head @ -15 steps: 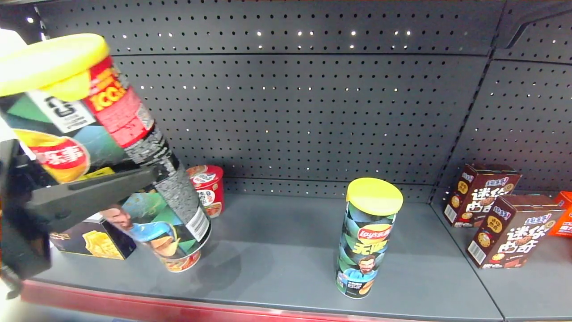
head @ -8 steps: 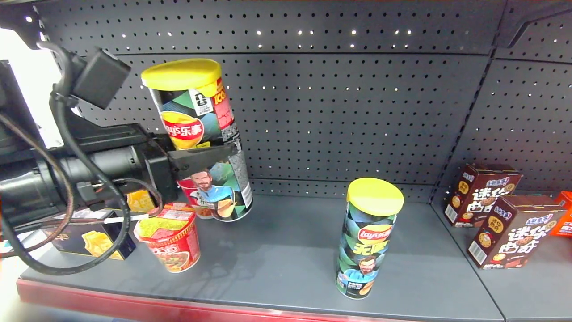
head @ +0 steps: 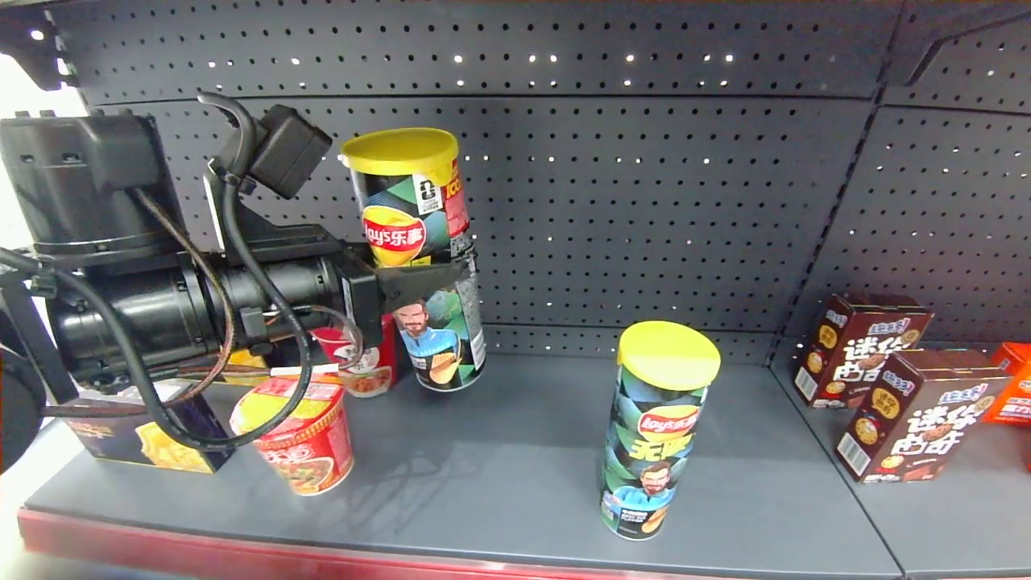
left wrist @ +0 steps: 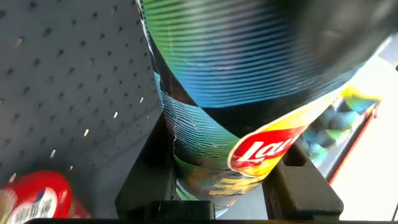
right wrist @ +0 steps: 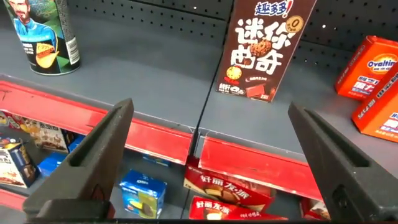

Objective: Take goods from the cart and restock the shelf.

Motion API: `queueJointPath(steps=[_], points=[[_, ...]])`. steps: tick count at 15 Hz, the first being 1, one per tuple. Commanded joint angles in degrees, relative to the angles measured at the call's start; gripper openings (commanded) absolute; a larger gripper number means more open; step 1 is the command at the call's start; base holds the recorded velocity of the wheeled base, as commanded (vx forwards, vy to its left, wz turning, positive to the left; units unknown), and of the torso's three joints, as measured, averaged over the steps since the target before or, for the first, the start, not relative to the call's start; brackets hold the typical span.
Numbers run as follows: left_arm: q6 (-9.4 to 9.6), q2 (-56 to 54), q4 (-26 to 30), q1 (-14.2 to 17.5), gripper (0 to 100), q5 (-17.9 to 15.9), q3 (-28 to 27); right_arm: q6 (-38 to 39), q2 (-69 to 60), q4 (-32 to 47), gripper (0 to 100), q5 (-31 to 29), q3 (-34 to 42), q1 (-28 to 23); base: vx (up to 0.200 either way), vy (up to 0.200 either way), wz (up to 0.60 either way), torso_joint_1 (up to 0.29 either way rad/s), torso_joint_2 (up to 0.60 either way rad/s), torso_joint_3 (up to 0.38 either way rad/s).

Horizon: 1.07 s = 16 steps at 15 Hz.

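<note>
A tall chips can (head: 403, 201) with a yellow lid is held nearly upright by my left gripper (head: 439, 278), which is shut on its middle. Its base is low over the back left of the grey shelf (head: 515, 459); I cannot tell if it touches. In the left wrist view the can (left wrist: 249, 93) sits between the black fingers (left wrist: 149, 180). A second, matching can (head: 656, 435) stands near the shelf's front centre. My right gripper (right wrist: 211, 168) is open with nothing in it, in front of the red shelf edge (right wrist: 155, 134).
Two red noodle cups (head: 298, 435) (head: 362, 362) and a dark box (head: 145, 439) crowd the shelf's left end. Brown cookie boxes (head: 910, 415) and orange boxes (head: 1011, 383) stand right of a divider. A pegboard wall (head: 644, 201) backs the shelf. More goods (right wrist: 143, 193) fill the lower shelf.
My left arm has carried the chips can rightward and deeper over the shelf, away from the camera, and brought it more upright. The standing can has not moved.
</note>
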Motion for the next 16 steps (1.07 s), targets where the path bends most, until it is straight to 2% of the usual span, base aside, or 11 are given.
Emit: queueJointPath(steps=[1, 16], points=[[0.02, 1.50, 0.06, -0.18, 0, -0.03, -0.61, -0.06, 0.24, -0.04, 100, 0.02, 0.01, 0.02, 0.000, 0.000, 0.00, 0.000, 0.00, 0.000], [0.11, 4.05, -0.03, 0.44, 0, -1.09, -2.46, 0.20, 0.24, 0.05, 100, -0.07, 0.01, 0.02, 0.000, 0.000, 0.00, 0.000, 0.00, 0.000]])
